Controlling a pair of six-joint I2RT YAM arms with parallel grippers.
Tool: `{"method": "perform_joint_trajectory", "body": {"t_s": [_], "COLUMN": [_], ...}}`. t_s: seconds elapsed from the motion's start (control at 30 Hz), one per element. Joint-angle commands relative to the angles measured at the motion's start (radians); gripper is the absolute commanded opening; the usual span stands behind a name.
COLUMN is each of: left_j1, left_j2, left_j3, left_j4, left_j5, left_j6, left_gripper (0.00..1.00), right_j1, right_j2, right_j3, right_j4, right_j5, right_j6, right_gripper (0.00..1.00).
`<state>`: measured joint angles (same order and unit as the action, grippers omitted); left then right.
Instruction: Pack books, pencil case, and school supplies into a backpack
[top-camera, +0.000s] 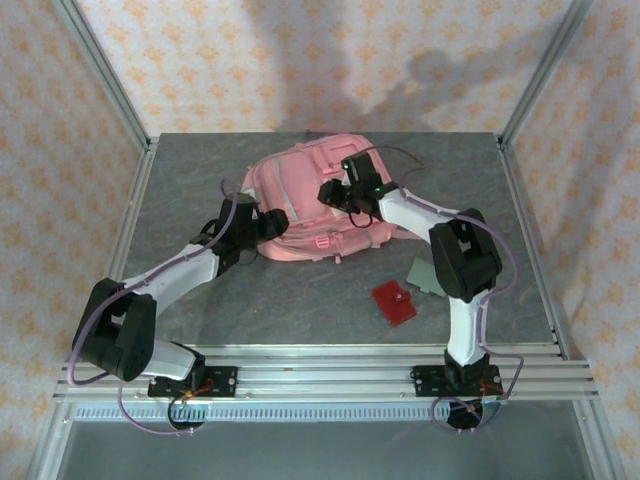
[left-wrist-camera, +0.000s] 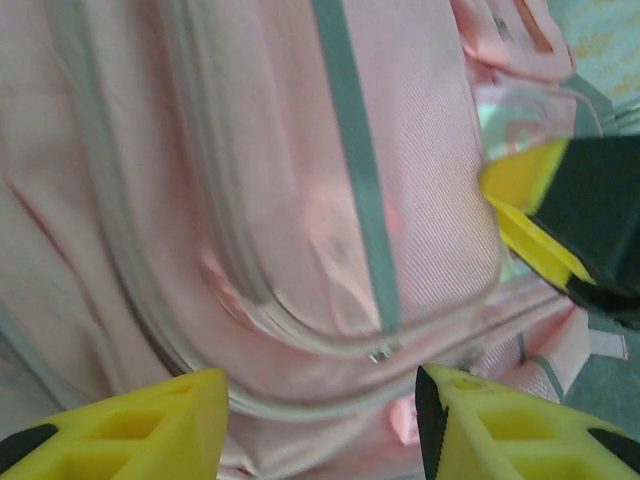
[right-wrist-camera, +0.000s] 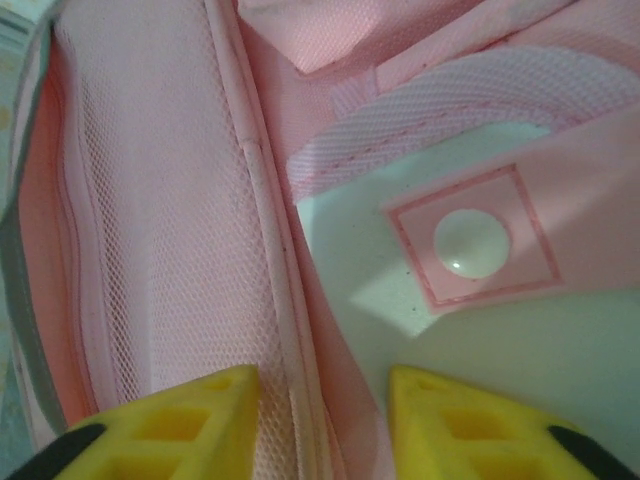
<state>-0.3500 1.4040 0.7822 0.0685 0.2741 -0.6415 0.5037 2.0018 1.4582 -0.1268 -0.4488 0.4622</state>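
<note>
My left claw (left-wrist-camera: 320, 405) sits at the left flank of the backpack (top-camera: 300, 185), its fingers spread with nothing between them; past them I see pink fabric and a curved zip line (left-wrist-camera: 380, 352) that looks closed (the picture is smeared, so I hold that loosely). The backpack itself lies flat in the middle of the table, toward the far side.

My right claw (right-wrist-camera: 325, 420) is on top of the backpack, right of its middle. Its fingers straddle a pink seam (right-wrist-camera: 268, 250) beside a mesh panel, with a modest gap; I cannot tell whether they bite the seam or merely bracket it.

To the near right of the backpack, apart from it, lie the grey-green card (top-camera: 425, 275) and, just nearer than that, the red pad (top-camera: 394, 301), both unpacked.

I judge the step in hand to be getting the backpack's mouth open and held. Next, one claw must keep a firm pinch on the rim and lift it, while the other goes to the red pad.
</note>
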Motion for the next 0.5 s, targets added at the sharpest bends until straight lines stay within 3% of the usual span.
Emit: {"method": "perform_joint_trajectory", "body": {"t_s": [0.0,0.1,0.23,0.47], "left_j1": [-0.029,-0.086,-0.129,-0.136], "left_j2": [0.018,0.023,0.049,0.079], "left_j3": [-0.007,-0.006,-0.012,-0.028], "left_j4": [0.050,0.057,0.057,0.093], "left_j5": [-0.056,-0.118,-0.188,-0.213], "left_j6": [-0.019,-0.011,-0.014,-0.029], "left_gripper": [0.52,0.53,0.54,0.54], "right_j1": [0.032,0.044,0.055,0.059], "right_j2": [0.067,0.080,0.056,0.060], "right_j3": [0.055,0.075,0.061,0.094], "right_j4": [-0.075,-0.117,-0.113,-0.104], "right_j5": [-0.019,0.011,0.076,0.027], "right_j6": [-0.051,-0.075,-0.088,-0.087], "right_gripper": [0.30,0.28,0.34,0.19]}}
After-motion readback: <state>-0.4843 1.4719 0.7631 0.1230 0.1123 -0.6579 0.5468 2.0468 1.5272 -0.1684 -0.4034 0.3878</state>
